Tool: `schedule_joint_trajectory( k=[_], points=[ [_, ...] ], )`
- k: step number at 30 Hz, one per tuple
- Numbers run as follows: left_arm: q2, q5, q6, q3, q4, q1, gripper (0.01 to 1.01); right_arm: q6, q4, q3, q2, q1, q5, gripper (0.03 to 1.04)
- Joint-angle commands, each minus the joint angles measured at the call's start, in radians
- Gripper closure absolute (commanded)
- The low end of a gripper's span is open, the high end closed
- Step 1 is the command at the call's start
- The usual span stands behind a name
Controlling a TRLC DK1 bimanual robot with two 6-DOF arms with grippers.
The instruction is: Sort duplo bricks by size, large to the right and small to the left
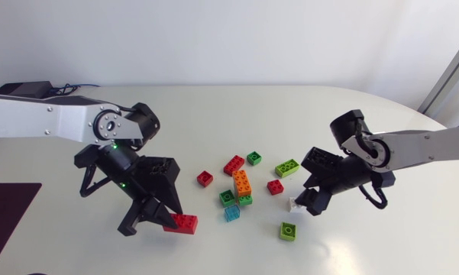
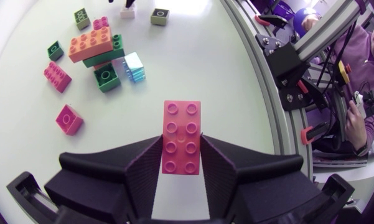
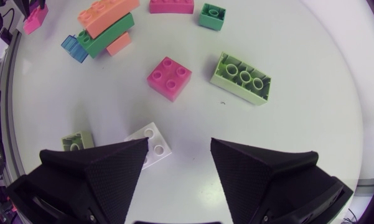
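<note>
I am seeing my left gripper (image 1: 168,217) coming in from the left and holding a long red brick (image 1: 183,223) at its fingertips, at the near left of the table (image 1: 214,107). My right gripper (image 1: 309,205) is hanging at the right, just beside a small white brick (image 1: 293,205). Between both, an orange brick (image 1: 242,183) is lying in a loose group with a blue brick (image 1: 231,213) near it. A small light green brick (image 1: 288,231) is sitting apart, nearer to me.

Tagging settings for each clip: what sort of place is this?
Probably a robotics lab bench: left arm and right arm over a white table strewn with duplo bricks, the left pincer holding a red brick.
</note>
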Motion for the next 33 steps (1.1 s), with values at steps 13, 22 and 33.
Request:
schedule_joint_trajectory(
  k=[13, 22, 33],
  points=[
    [-0.068, 0.036, 0.068, 0.037, -0.067, 0.119, 0.918, -0.053, -0.098, -0.082, -0.114, 0.039, -0.06, 0.09],
    [-0.105, 0.036, 0.071, 0.02, -0.081, 0.125, 0.918, -0.052, -0.026, -0.096, -0.016, 0.062, -0.034, 0.45],
    [-0.186, 0.039, 0.094, 0.022, -0.104, 0.222, 0.918, -0.038, -0.074, -0.125, -0.166, 0.156, 0.038, 0.86]
  ],
)
